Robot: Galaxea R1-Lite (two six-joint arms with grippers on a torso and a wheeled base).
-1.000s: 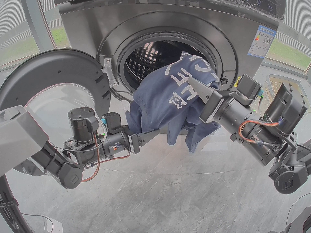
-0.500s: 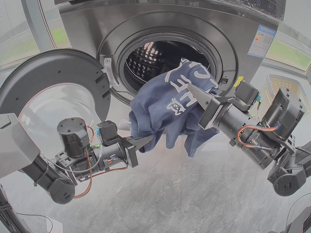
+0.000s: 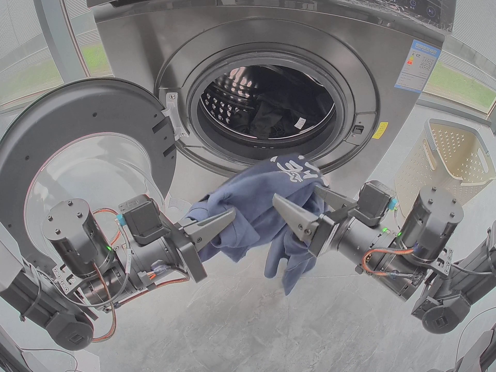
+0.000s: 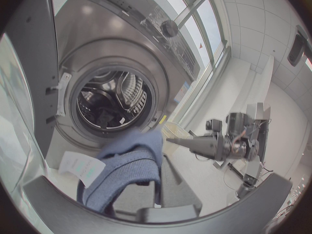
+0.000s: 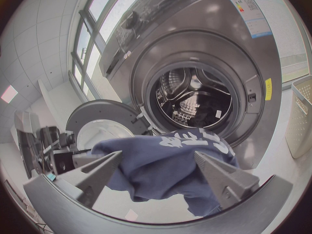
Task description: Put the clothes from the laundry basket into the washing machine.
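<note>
A dark blue garment (image 3: 258, 202) with white print hangs in the air just below the washing machine's (image 3: 289, 32) round opening, outside the drum (image 3: 232, 99). My left gripper (image 3: 230, 215) is shut on its left edge; the cloth (image 4: 130, 166) bunches over the fingers with a white label beside it. My right gripper (image 3: 294, 192) is open, its two fingers spread on either side of the garment's printed part (image 5: 182, 140). Dark clothes (image 3: 274, 114) lie inside the drum. The cream laundry basket (image 3: 449, 156) stands on the floor to the right.
The washer door (image 3: 88, 125) stands swung open at the left, close behind my left arm. Grey tiled floor (image 3: 268, 316) spreads free below the garment. Windows flank the machine.
Both arms drew back from the drum opening, the left one rising and the right one sinking. The garment came away from the opening and now hangs lower. The right gripper's fingers spread open.
</note>
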